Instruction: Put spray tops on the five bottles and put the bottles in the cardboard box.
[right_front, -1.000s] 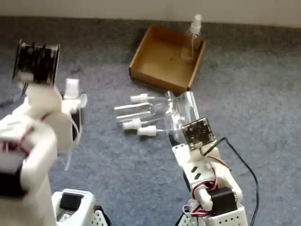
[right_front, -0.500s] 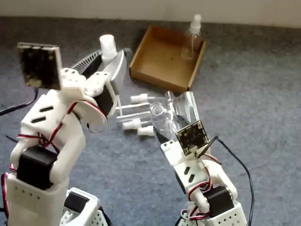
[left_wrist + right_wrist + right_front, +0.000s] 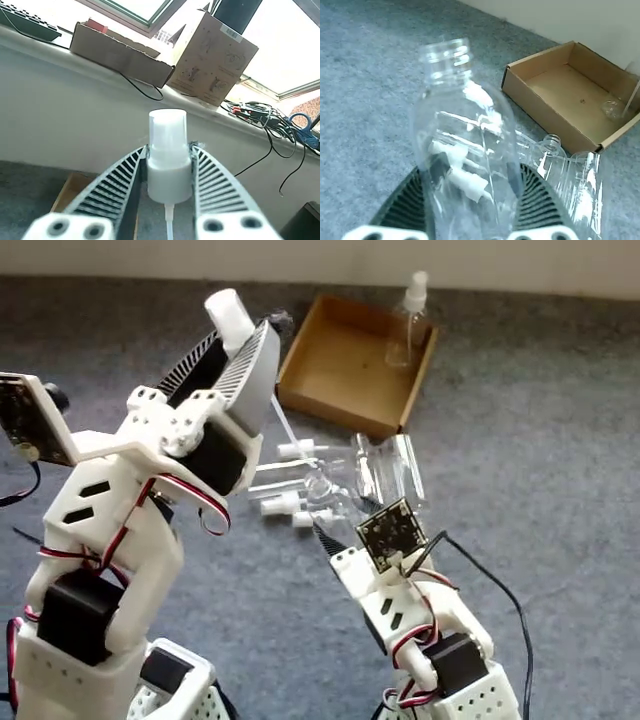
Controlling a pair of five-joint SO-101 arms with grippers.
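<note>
High view: fixed above the arm bases, looks steeply down over the grey carpet [image 3: 560, 440]; far enough back to take in the cardboard box [image 3: 345, 370].
Left wrist view: sits behind the left gripper [image 3: 169, 147], raised high, faces level toward a white wall [image 3: 60, 100] and window sill [image 3: 100, 70]; very near the spray top [image 3: 168, 167].
Right wrist view: sits behind the right gripper [image 3: 470, 172], low, tilts down and forward; very near the clear bottle [image 3: 465, 130].
Shared by high and right wrist views: cardboard box, loose bottles [image 3: 570, 175] beside it.

cardboard box [image 3: 340, 370]: top centre, capped bottle [image 3: 405, 320] inside, right corner
loose bottles [image 3: 390, 470]: centre, right below box
spray tops [image 3: 282, 504]: just left of them
</note>
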